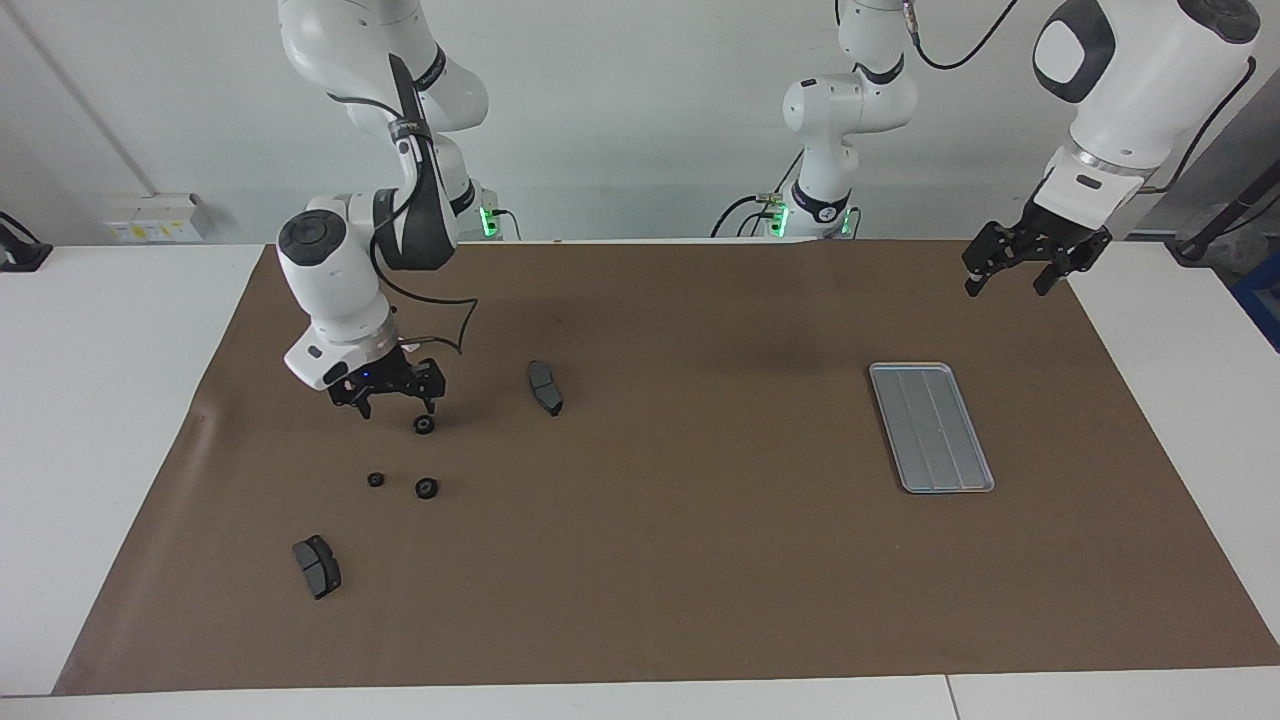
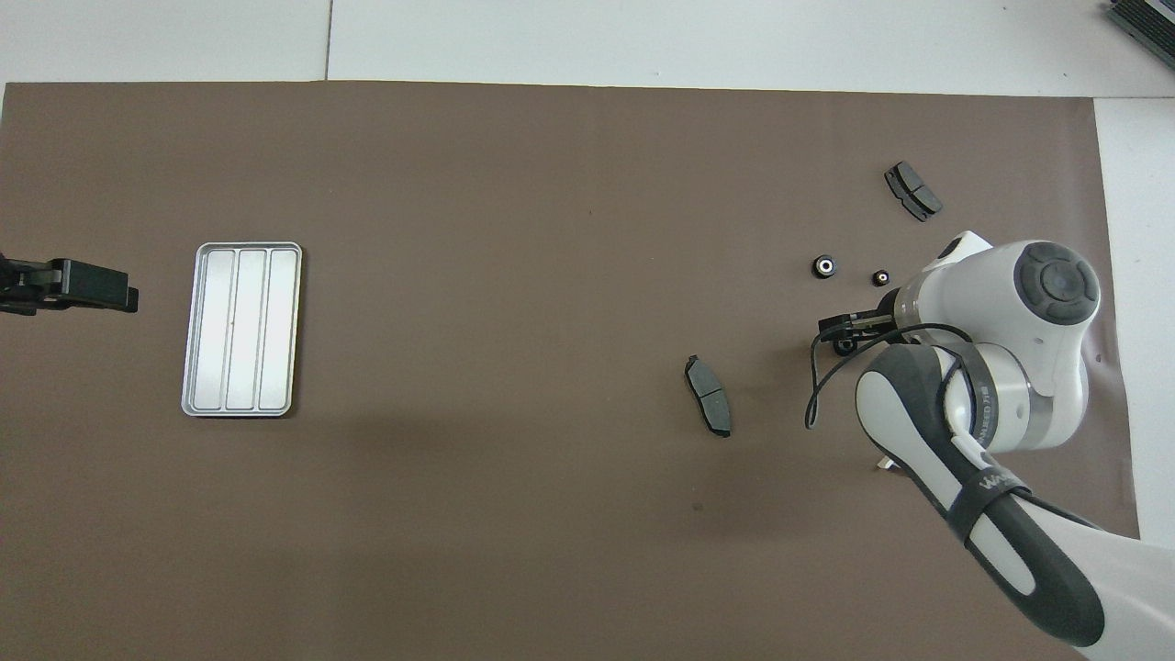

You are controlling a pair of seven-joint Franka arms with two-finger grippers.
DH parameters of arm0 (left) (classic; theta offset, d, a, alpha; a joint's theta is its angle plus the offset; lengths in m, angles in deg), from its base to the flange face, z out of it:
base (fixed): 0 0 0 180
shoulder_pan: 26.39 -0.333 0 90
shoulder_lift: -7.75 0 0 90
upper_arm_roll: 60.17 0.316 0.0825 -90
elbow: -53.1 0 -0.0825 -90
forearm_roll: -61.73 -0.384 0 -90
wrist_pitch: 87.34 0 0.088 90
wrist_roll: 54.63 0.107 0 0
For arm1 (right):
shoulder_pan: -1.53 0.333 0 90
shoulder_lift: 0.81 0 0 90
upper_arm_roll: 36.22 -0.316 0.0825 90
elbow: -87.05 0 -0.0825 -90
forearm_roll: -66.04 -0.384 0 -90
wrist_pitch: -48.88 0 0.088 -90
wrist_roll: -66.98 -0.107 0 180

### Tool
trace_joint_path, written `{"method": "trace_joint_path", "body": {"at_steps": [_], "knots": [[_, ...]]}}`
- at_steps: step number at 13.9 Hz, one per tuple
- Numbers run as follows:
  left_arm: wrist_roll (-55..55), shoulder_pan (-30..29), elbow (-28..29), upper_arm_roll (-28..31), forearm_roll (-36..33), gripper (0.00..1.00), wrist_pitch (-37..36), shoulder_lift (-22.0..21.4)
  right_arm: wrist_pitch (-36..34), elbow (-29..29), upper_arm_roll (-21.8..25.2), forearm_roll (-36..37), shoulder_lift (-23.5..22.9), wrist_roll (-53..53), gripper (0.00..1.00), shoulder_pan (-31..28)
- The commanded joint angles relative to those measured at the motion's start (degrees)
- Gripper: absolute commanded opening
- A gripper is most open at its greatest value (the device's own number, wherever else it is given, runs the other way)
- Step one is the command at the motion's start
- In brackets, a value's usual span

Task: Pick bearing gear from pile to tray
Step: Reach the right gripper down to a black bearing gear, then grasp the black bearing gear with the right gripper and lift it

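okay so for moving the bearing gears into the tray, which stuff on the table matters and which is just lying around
Part of the job:
- three black gears
- tray, nothing in it
- right gripper, open, low over the gear nearest the robots
- left gripper, open, waiting high up beside the tray's long side

Just lying about:
- two dark grey pads
- white bracket, mostly hidden under the right arm

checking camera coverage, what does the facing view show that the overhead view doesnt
Only the facing view shows both arms' bases and the whole left gripper, open, hanging over the mat's edge at the left arm's end.

Both views show a white sliver of the bracket beside the right arm; that arm hides the rest.

Both show the tray, two dark pads, three gears, and the open right gripper over the gear nearest the robots.
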Motion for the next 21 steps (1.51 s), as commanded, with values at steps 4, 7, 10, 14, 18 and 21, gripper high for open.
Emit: {"method": "trace_joint_path", "body": {"at_steps": [4,7,10,14,18,21], "knots": [[-0.6,0.4,1.9,0.3,-0.1,1.0,0.3,-1.7,4.3,4.1,0.0,-1.6,0.4,5.2,1.0,-0.1],[-0.6,0.4,1.9,0.3,-0.1,1.0,0.3,-1.7,5.1,5.1,0.0,-1.6,0.4,5.2,0.87,0.0],[-0.6,0.4,1.9,0.3,-0.1,1.0,0.3,-1.7,7.3,5.1,0.0,-1.6,0.0,4.9,0.79,0.0],[-0.6,0.4,1.9,0.3,-0.1,1.0,0.3,-1.7,7.9,5.5,0.0,-1.6,-0.1,4.2,0.73,0.7],[-0.6,0.4,1.9,0.3,-0.1,1.0,0.3,-1.7,7.9,5.7,0.0,-1.6,-0.2,4.5,0.67,0.7],[-0.6,0.4,1.9,0.3,-0.1,1.0,0.3,-1.7,7.9,6.0,0.0,-1.6,-0.1,4.7,0.62,0.8]]}}
